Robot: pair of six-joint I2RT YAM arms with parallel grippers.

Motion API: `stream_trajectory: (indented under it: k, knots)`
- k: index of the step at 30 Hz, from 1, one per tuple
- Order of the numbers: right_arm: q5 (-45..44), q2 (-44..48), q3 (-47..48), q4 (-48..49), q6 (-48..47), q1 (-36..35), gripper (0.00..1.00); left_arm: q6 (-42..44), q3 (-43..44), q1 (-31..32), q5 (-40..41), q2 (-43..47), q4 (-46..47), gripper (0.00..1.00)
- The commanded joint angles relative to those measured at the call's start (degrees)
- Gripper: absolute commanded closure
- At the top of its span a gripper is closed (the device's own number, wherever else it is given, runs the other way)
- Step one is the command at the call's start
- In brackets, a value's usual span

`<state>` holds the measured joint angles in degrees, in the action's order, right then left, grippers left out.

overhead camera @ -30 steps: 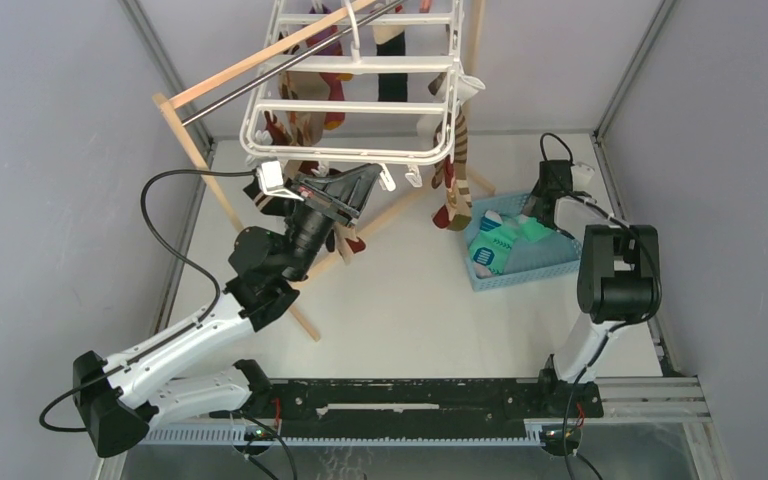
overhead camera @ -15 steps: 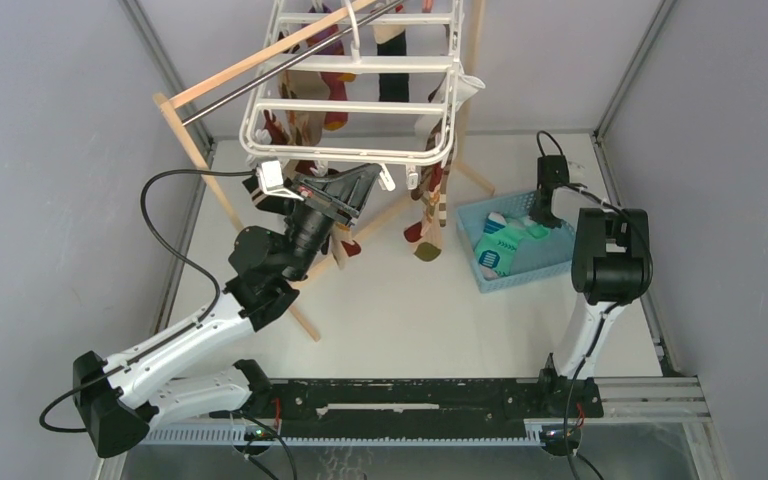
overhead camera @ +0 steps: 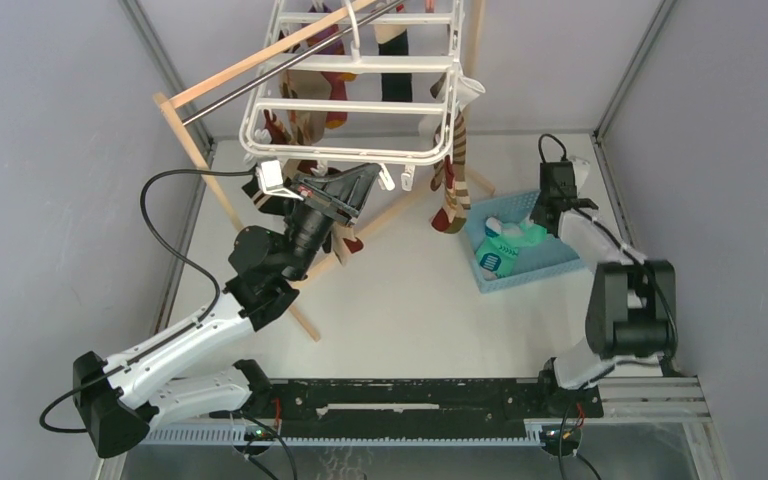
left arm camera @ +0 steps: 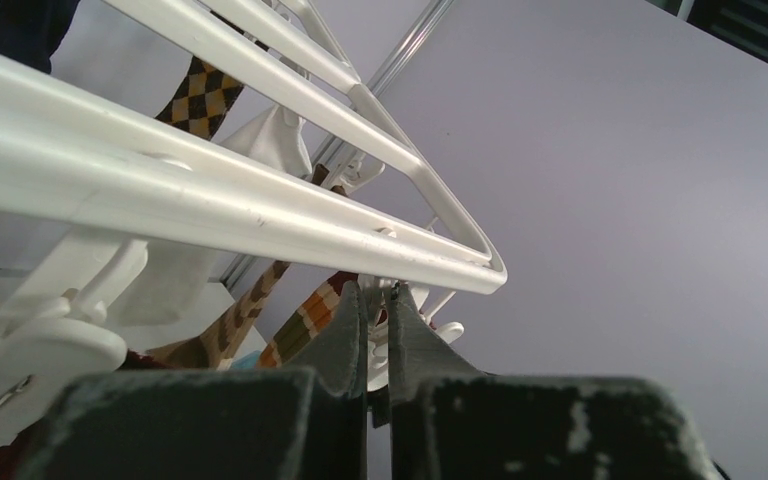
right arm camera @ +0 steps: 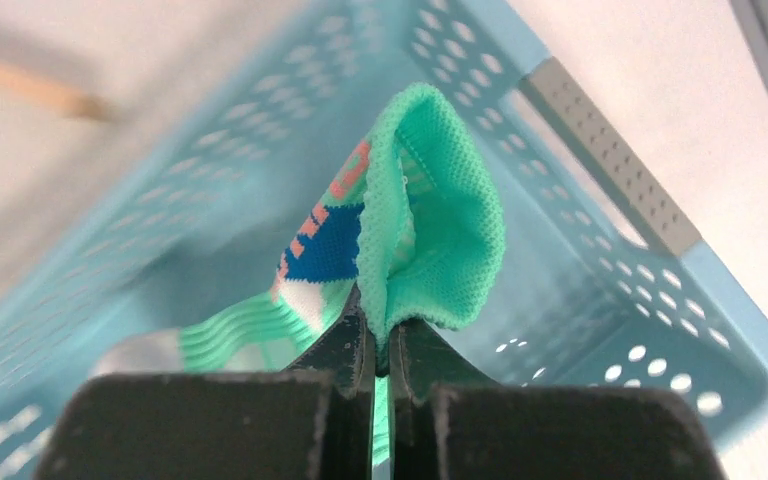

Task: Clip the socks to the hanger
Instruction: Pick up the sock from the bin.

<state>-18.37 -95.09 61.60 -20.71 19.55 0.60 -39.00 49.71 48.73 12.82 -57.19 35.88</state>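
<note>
Left tool (left arm camera: 378,300), right tool (right arm camera: 378,318) (both closed)

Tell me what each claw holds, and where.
Right claw pinches the mint-green knitted sock by the edge of its cuff. Left claw is shut beneath the white plastic hanger frame; whether it grips anything cannot be told.

You have the large white plastic drying frame (overhead camera: 355,105) hanging from the wooden pole stand (overhead camera: 250,65) at the far left, with the left gripper (left arm camera: 378,300) just beneath its near rail. On your right, the mint-green sock (overhead camera: 508,248) sits in the light-blue plastic basket (overhead camera: 535,266), the right gripper (right arm camera: 380,340) on its cuff.
</note>
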Motion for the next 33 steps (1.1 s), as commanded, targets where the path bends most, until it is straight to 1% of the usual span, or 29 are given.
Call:
stream_trajectory:
  k: [1, 4, 6, 11, 17, 26, 33]
  knots:
    - [0.10, 15.80, -3.80, 7.64, -7.45, -7.68, 1.00, 0.83, 1.02, -0.46, -1.05, 0.23, -0.11, 1.00]
    - [3.15, 21.33, -5.15, 7.72, -10.56, -10.08, 1.00, 0.47, 1.09, -0.43, -1.49, 0.15, 0.05, 1.00]
    - [7.24, 24.07, -5.52, 7.60, -11.50, -10.26, 1.00, 0.34, 1.09, -0.46, -1.57, 0.09, 0.07, 1.00]
    - [14.36, 30.25, -8.76, 11.21, -13.34, -10.18, 1.00, 0.24, 1.17, -0.44, -1.83, 0.22, 0.16, 1.00]
    - [23.80, 40.59, -12.62, 14.58, -13.87, -11.16, 1.00, 0.18, 1.50, -0.48, -2.41, 0.26, -0.02, 1.00]
    - [32.28, 56.26, -13.04, 8.09, -14.59, -15.12, 1.00, 0.00, 2.03, -0.43, -3.20, -0.22, -0.28, 1.00]
    - [38.95, 63.49, -10.79, -0.21, -13.81, -18.20, 1.00, 0.37, 2.79, -0.46, -3.52, -0.87, -0.87, 1.00]
